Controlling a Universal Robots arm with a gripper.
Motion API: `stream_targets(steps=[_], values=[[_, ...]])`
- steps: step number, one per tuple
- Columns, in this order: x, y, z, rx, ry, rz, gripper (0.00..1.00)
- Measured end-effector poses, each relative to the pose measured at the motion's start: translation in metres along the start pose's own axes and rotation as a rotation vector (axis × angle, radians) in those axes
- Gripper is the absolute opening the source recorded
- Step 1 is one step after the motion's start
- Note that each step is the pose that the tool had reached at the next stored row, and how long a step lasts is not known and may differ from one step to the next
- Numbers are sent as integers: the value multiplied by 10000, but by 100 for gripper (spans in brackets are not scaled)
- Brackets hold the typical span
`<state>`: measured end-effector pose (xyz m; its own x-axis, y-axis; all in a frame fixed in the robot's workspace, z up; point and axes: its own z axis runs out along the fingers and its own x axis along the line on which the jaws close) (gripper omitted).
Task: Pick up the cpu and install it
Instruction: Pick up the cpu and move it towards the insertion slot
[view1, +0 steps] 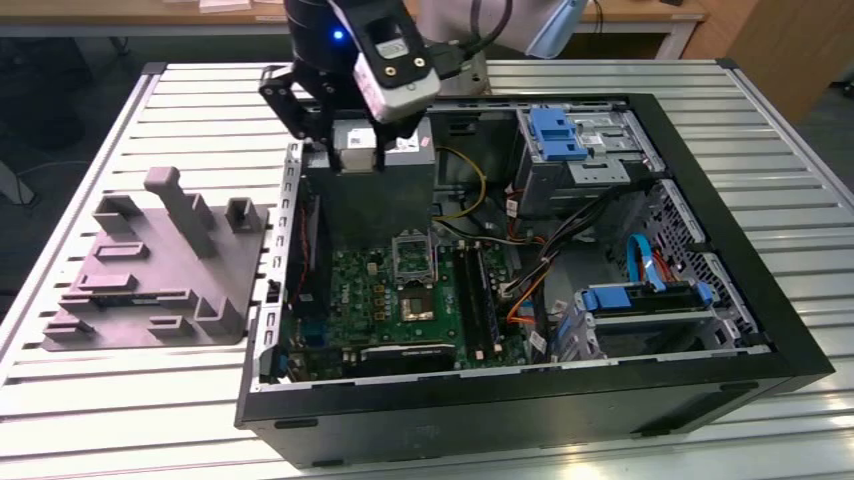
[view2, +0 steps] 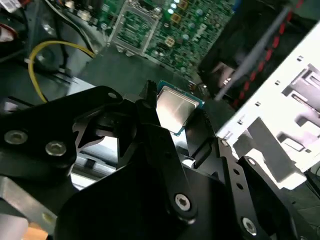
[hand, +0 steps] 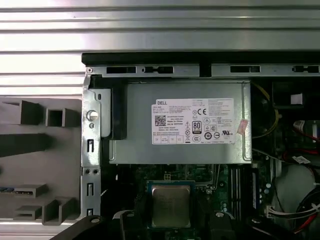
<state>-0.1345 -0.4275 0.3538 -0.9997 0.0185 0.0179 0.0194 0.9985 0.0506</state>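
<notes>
My gripper (view2: 176, 114) is shut on the cpu (view2: 174, 109), a small flat square chip with a pale silvery top, held by its edges between the black fingers (view2: 146, 102). The first wrist view shows the cpu (hand: 171, 205) hanging over the green motherboard, just in front of the grey power supply (hand: 180, 125). Seen from the exterior view, the gripper (view1: 358, 140) hovers above the power supply at the back of the open computer case (view1: 747, 300). The metal-framed socket (view1: 414, 262) lies lower on the motherboard, apart from the gripper; the second wrist view shows the socket (view2: 134, 22) beyond the chip.
A grey plastic fixture (view1: 147, 270) with posts and slots lies on the slatted table (view1: 134, 420) at the exterior view's left of the case. Inside the case are cables, a yellow wire (view2: 55, 47), blue-tabbed drive bays (view1: 567, 135) and a drive cage (view1: 641, 305).
</notes>
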Motion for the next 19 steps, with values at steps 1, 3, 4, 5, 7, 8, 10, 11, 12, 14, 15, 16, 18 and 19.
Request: stream_targets(steps=[1, 3, 4, 5, 7, 8, 10, 11, 12, 14, 15, 16, 18, 19], values=[[-45, 0, 4, 0, 0, -1, 47], [-130, 1, 12, 0, 0, 0, 47], [-151, 1, 16, 0, 0, -1, 47], [-162, 0, 22, -2, -1, -1, 47], [-178, -9, 31, 1, 1, -1, 47], [-183, -23, 35, 2, 1, -1, 47], [-194, -60, 48, 1, 0, 0, 47], [-199, -78, 52, 1, 1, 1, 47], [-204, -97, 58, 1, 0, 0, 47], [-225, -128, 67, 0, 0, 1, 47], [-246, -138, 70, -1, 0, 0, 47], [-264, -147, 73, 0, 0, -1, 47], [-323, -158, 78, 0, 0, 1, 47], [-361, -159, 79, 1, 1, 1, 47]])
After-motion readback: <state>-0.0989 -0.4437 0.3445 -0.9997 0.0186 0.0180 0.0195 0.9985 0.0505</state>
